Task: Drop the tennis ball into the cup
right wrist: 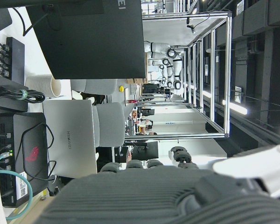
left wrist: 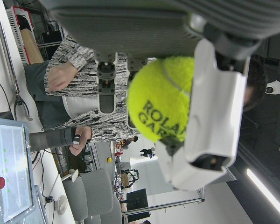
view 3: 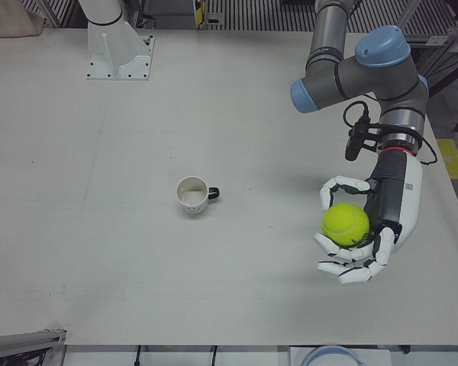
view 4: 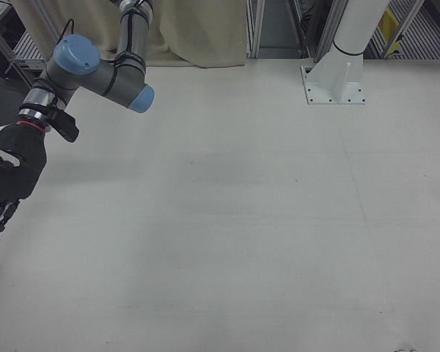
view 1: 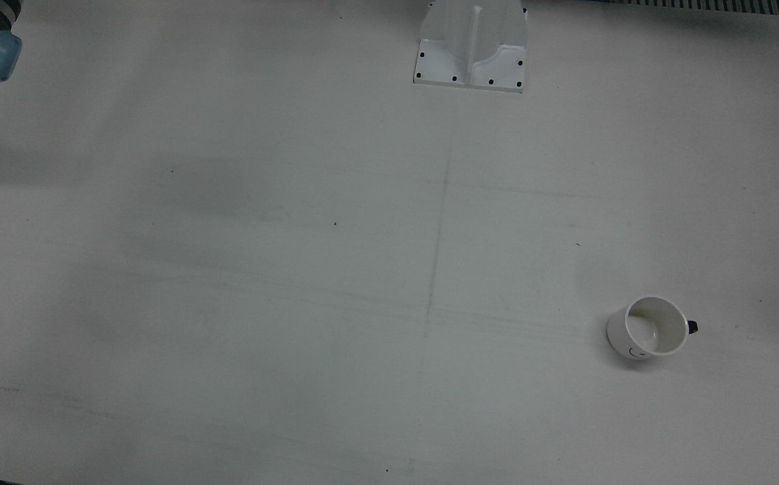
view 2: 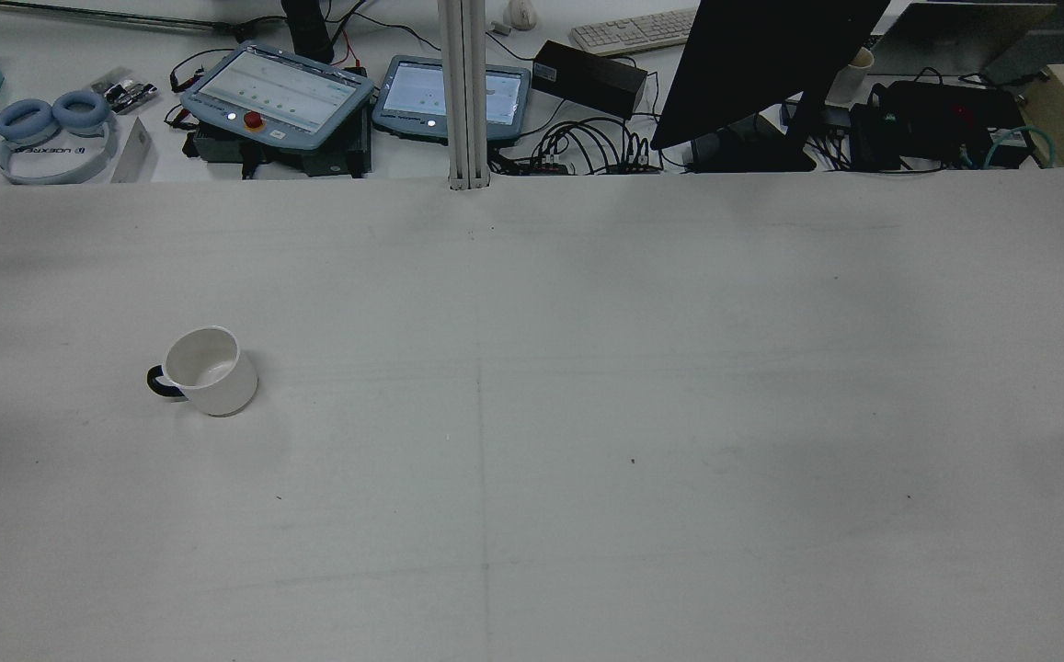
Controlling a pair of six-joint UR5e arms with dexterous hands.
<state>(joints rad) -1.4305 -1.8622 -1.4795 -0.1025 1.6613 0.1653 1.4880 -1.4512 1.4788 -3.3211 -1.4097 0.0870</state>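
The left hand (view 3: 359, 232) hangs below its arm with the palm turned toward the cup (view 3: 191, 194), its white fingers (view 3: 343, 184) curled around the tennis ball (view 3: 346, 225) and grasping it above the table (view 3: 237, 114). The hand and ball are well apart from the cup, out toward the table's edge on the robot's left side.

The ball is bright yellow-green and fuzzy; in the left hand view it carries dark printed letters (left wrist: 161, 119) partly covered by a white finger. The cup is white with a dark handle and stands upright on the table, its mouth open and its inside bare.

The right hand (view 4: 6, 183) shows at the edge of the right-front view, dark-backed, its fingers pointing down and spread apart, holding nothing; part of it is cut off by the frame. Neither hand appears in the rear view. A person in a patterned top (left wrist: 84, 88) stands behind the ball in the left hand view.
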